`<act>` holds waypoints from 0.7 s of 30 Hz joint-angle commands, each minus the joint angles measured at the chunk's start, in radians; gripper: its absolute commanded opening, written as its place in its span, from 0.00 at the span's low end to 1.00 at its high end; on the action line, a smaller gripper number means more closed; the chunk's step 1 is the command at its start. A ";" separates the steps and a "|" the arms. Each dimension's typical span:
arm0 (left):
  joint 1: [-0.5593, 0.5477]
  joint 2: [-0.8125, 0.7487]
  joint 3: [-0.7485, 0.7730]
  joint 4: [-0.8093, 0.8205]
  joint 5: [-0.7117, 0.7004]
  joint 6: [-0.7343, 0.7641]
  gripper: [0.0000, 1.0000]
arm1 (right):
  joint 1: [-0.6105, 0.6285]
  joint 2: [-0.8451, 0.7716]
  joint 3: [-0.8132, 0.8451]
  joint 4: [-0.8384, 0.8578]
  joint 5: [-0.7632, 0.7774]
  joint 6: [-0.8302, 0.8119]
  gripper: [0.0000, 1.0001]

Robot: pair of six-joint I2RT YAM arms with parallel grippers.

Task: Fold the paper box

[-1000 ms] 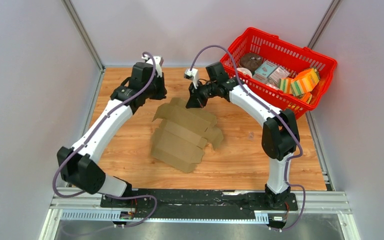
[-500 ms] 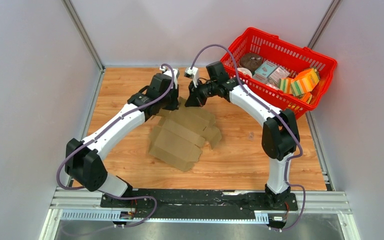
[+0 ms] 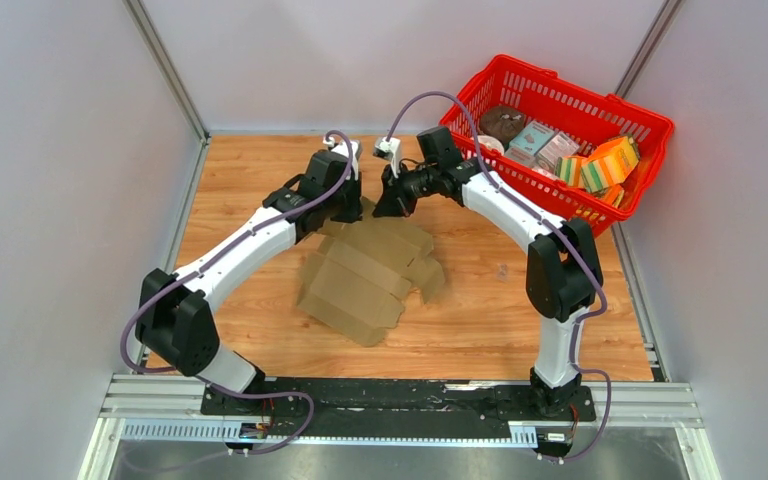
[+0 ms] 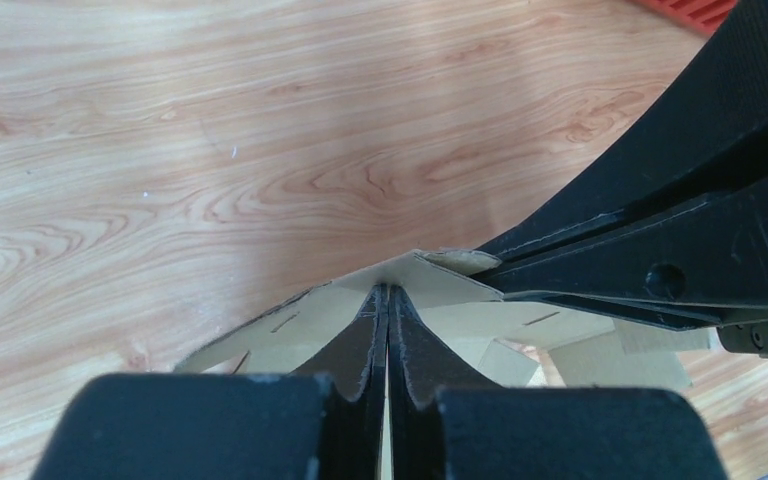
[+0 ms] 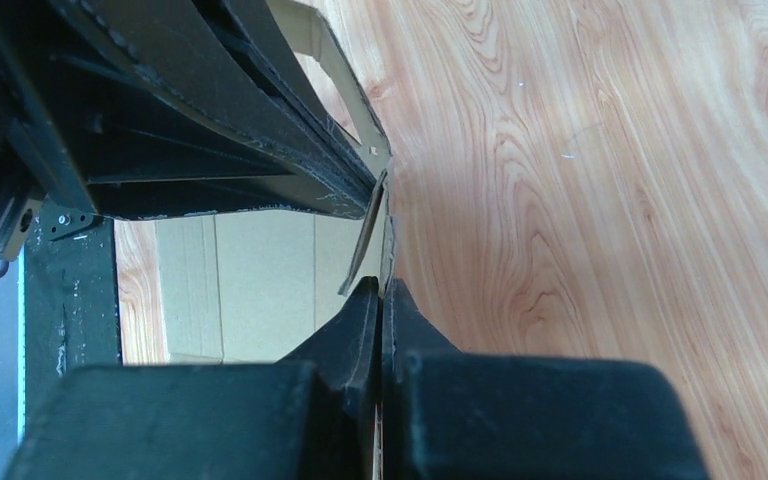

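plain brown paper box (image 3: 360, 280), red basket (image 3: 600, 95)

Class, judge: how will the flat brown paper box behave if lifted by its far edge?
Probably light: the paper box is one thin cardboard sheet. Likely floppy along its creases, since its edge peaks where the left gripper pinches it. It should slide, not roll, on the smooth table.

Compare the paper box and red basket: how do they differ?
The paper box is brown, flattish, central; the red basket is deep, far right. The left end effector and right end effector pinch the box's far flap; the basket is untouched, holding packages.
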 commanded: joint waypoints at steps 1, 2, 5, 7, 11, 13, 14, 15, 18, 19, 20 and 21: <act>-0.003 -0.109 -0.103 0.054 -0.020 0.020 0.08 | 0.003 -0.064 0.003 0.045 -0.056 -0.005 0.00; -0.003 -0.138 -0.134 0.059 -0.049 0.017 0.14 | 0.001 -0.061 0.009 0.032 -0.051 -0.008 0.00; -0.003 -0.233 -0.218 0.033 -0.097 0.006 0.24 | -0.004 -0.061 0.007 0.025 -0.048 -0.012 0.00; -0.003 -0.271 -0.252 0.010 -0.103 0.006 0.26 | -0.005 -0.066 0.004 0.025 -0.050 -0.014 0.00; -0.003 -0.279 -0.268 -0.019 -0.156 0.024 0.28 | -0.005 -0.072 0.000 0.028 -0.060 -0.012 0.00; -0.003 -0.276 -0.261 -0.041 -0.173 0.043 0.28 | -0.004 -0.075 -0.003 0.030 -0.062 -0.012 0.00; -0.003 -0.278 -0.263 -0.041 -0.187 0.046 0.25 | -0.005 -0.077 -0.005 0.028 -0.059 -0.014 0.00; -0.003 -0.278 -0.265 -0.044 -0.224 0.056 0.22 | -0.005 -0.077 -0.008 0.028 -0.056 -0.015 0.00; -0.001 -0.272 -0.268 -0.064 -0.288 0.075 0.14 | -0.005 -0.077 -0.006 0.028 -0.053 -0.017 0.00; -0.003 -0.258 -0.262 -0.073 -0.299 0.075 0.12 | -0.007 -0.077 -0.006 0.028 -0.054 -0.017 0.00; -0.003 -0.250 -0.260 -0.081 -0.316 0.075 0.09 | -0.007 -0.077 -0.006 0.031 -0.059 -0.017 0.00; -0.003 -0.243 -0.258 -0.093 -0.325 0.073 0.08 | -0.007 -0.078 -0.006 0.031 -0.059 -0.016 0.00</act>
